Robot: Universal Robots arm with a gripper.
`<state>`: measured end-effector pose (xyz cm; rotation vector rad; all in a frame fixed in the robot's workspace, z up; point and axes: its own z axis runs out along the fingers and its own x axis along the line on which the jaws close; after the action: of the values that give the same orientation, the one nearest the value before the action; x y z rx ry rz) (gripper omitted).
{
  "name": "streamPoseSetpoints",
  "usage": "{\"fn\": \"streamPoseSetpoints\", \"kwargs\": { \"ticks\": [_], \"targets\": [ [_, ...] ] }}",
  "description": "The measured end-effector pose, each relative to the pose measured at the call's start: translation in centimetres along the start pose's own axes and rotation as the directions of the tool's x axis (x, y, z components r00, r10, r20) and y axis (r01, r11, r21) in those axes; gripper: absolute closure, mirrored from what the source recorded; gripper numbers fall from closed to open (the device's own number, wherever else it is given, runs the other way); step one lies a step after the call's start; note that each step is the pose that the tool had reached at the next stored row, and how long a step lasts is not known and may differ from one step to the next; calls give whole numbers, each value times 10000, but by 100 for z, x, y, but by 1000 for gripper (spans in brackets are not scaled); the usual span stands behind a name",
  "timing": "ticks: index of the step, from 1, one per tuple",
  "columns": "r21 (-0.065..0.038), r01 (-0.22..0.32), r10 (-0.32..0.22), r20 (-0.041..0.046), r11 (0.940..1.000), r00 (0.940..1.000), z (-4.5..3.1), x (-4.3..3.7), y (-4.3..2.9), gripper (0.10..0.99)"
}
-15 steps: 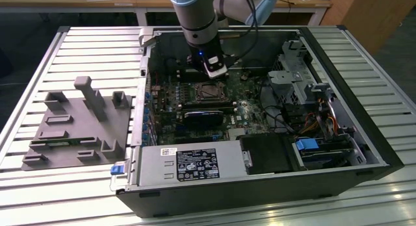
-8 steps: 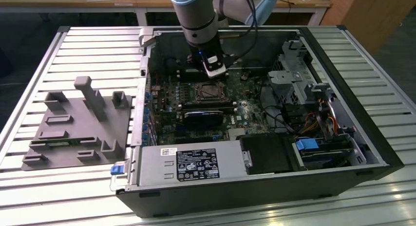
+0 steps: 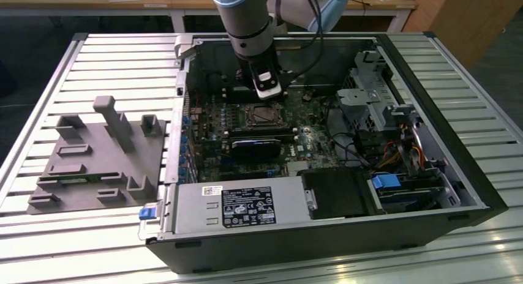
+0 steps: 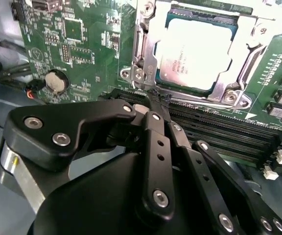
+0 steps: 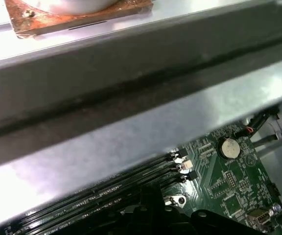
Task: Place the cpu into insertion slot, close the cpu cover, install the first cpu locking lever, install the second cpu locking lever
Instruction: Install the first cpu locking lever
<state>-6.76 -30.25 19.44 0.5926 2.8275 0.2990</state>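
Scene: open computer case (image 3: 327,143) on a slatted tabletop (image 3: 106,70).
CPU (image 4: 192,51): seated in insertion slot (image 4: 231,95), cpu cover (image 4: 146,54) down around it.
Gripper (image 4: 155,100): jaws pinched closed, empty, tips at the socket's 7 o'clock corner.
Tip: press any lever slowly, staying clear of the memory slots (image 4: 219,129).

Counts inside the open computer case (image 3: 425,106)

One arm (image 3: 245,18) with one gripper (image 4: 153,100) is reaching into one case; one motherboard (image 4: 77,44) is carrying one cpu (image 4: 192,51), one cpu cover (image 4: 146,54) and one coin battery (image 4: 56,82); one grey fixture (image 3: 94,158) is lying on the table (image 3: 122,57).
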Motion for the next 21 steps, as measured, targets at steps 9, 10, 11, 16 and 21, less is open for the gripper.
{"fn": "streamPoseSetpoints", "kwargs": {
  "ticks": [9,10,11,16,21],
  "targets": [
    [73,-413,412,110,9991,9991,28,1,-15,980],
    [78,-413,412,110,9991,9991,27,1,-15,980],
    [80,-413,412,109,9991,9991,26,1,-15,980],
    [84,-414,413,109,9991,9991,12,-2,-12,980],
    [81,-414,414,109,9991,9991,-87,-21,14,980]
  ]
}}
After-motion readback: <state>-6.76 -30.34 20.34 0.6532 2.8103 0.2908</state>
